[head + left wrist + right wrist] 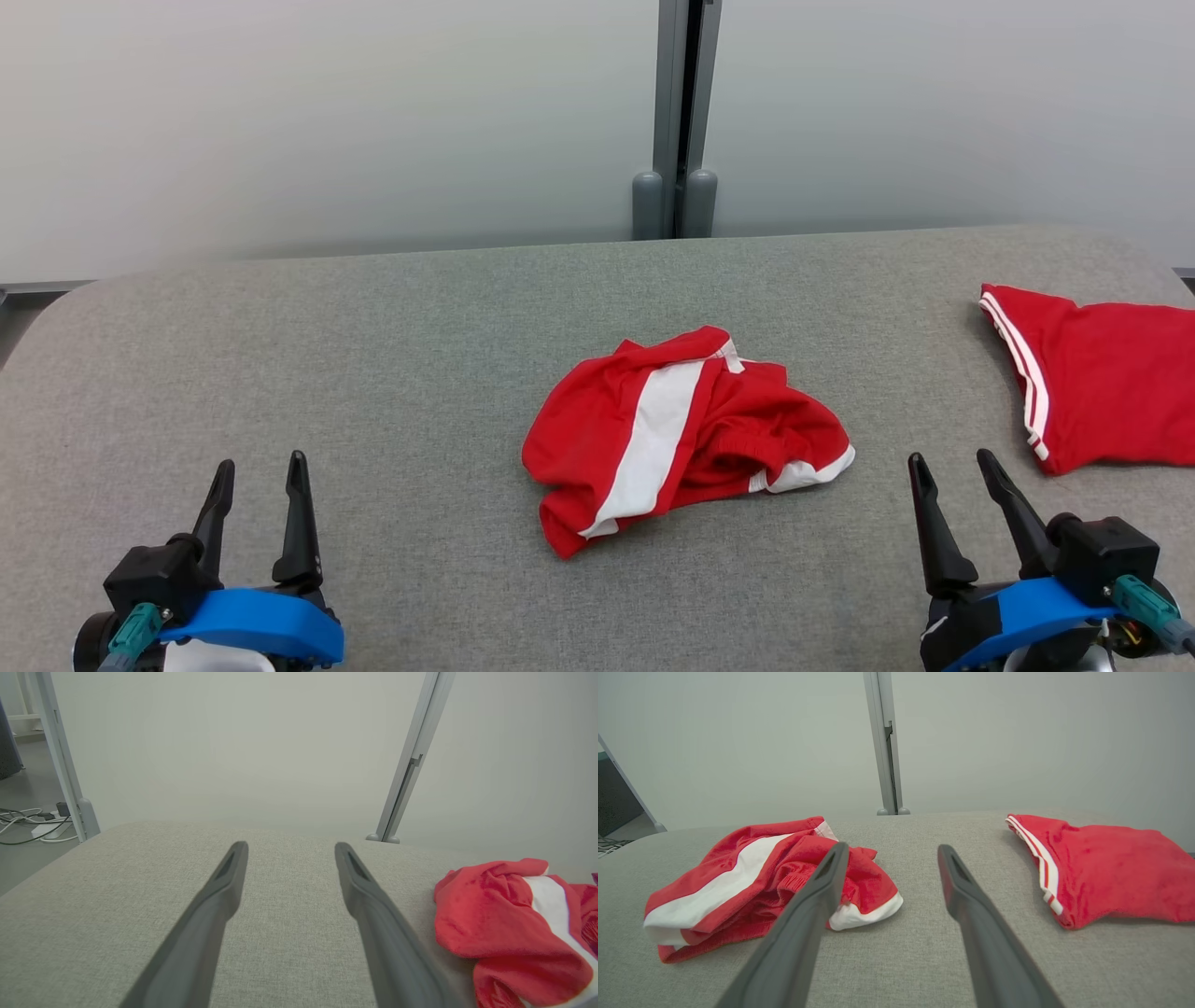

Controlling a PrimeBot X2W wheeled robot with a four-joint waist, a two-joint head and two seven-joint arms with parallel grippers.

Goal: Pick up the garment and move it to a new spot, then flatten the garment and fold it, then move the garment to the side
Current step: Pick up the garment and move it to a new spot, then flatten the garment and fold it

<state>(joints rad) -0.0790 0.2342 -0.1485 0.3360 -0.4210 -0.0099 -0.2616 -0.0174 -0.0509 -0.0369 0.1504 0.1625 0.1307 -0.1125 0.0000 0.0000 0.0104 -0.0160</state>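
Observation:
A crumpled red garment point(681, 434) with a broad white stripe lies bunched in the middle of the grey padded table point(420, 355). It also lies at the right edge of the left wrist view, garment point(509, 924), and left of centre in the right wrist view, garment point(756, 877). My left gripper point(260, 471) stands open near the front left, well left of the garment, fingers point(224, 891) empty. My right gripper point(952, 464) stands open at the front right, just right of the garment, holding nothing.
A second red garment point(1102, 387) with thin white stripes lies flat at the table's right edge, cut off by the frame, garment point(1106, 868). A pale wall with a grey post point(677, 121) stands behind the table. Cables point(28, 821) lie on the floor at left.

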